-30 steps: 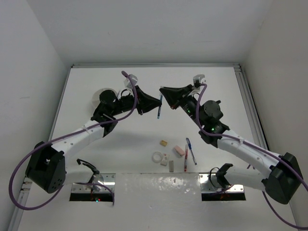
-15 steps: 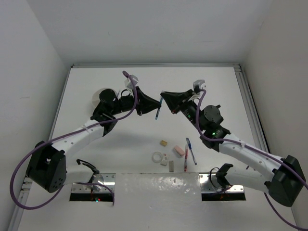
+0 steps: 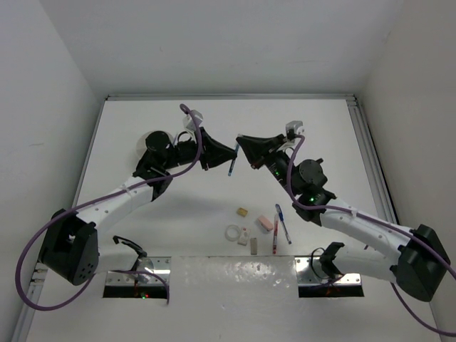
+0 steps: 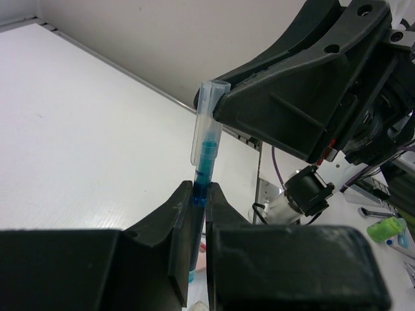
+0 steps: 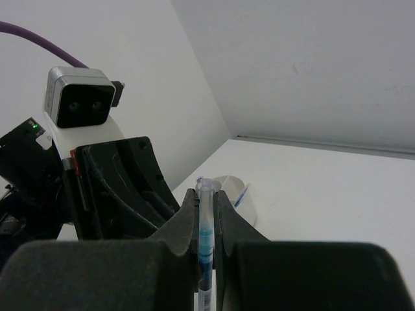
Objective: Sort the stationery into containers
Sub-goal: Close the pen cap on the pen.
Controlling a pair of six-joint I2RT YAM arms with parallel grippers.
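**Top view.** Both arms are raised over the table (image 3: 320, 121) with their tips meeting in mid-air. The left gripper (image 3: 226, 152) and right gripper (image 3: 243, 145) face each other. A blue pen (image 3: 231, 166) hangs roughly upright between them, well clear of the surface. Other stationery lies on the table between the arms: tan block (image 3: 243, 211), tape ring (image 3: 233, 232), pink eraser (image 3: 265, 223), red pen (image 3: 275, 241).

**Left wrist view.** The left jaws are pinched narrow on the pen's lower barrel. Its clear cap (image 4: 206, 110) stands up against the right gripper's tip.

**Right wrist view.** The right jaws clamp the pen's clear cap, at its upper end. Beyond them sits the white tub (image 5: 249, 206), with a thin blue item leaning inside.

**Handling, as I judge it.** The pen looks light, stiff, smooth and round, so it is apt to swivel or slip. It is best held mid-barrel rather than by the cap, which might pull off.
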